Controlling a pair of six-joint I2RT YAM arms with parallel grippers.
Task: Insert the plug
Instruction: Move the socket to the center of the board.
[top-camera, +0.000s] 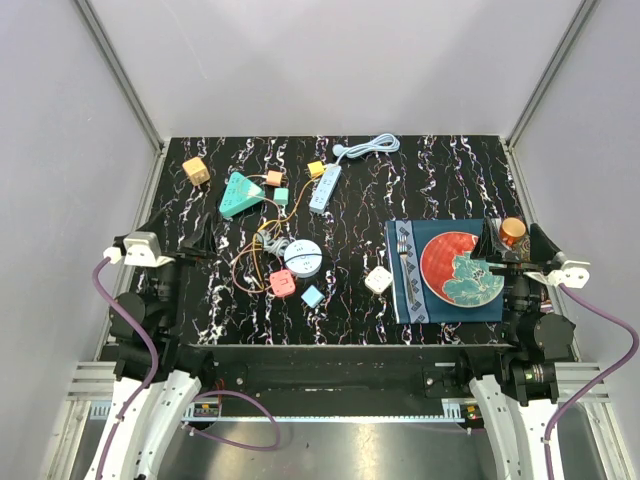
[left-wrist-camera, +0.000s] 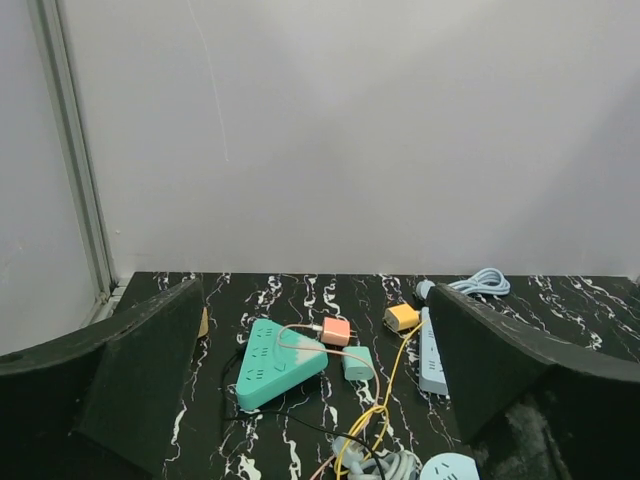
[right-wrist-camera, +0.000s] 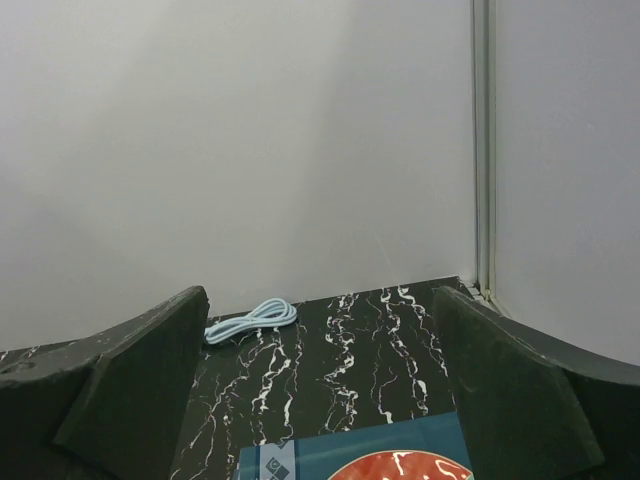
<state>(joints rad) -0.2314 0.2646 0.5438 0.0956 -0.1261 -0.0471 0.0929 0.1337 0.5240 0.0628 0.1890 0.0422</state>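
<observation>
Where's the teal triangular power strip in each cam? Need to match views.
Top external: teal triangular power strip, upper left of centre.
Left wrist: lower centre-left.
Right wrist: not in it.
Shared landmark: coiled light-blue cable, top centre-right in top external, right of centre in left wrist, lower left in right wrist.

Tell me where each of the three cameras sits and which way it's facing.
Top external: above and behind, looking down at the table; left arm and right arm at the bottom.
Left wrist: on the left gripper, low, facing the back wall over the green strip; open fingers frame the view.
Right wrist: on the right gripper, low, facing the back right corner over the mat; open fingers too.
Shared: all three show the blue cable.
</observation>
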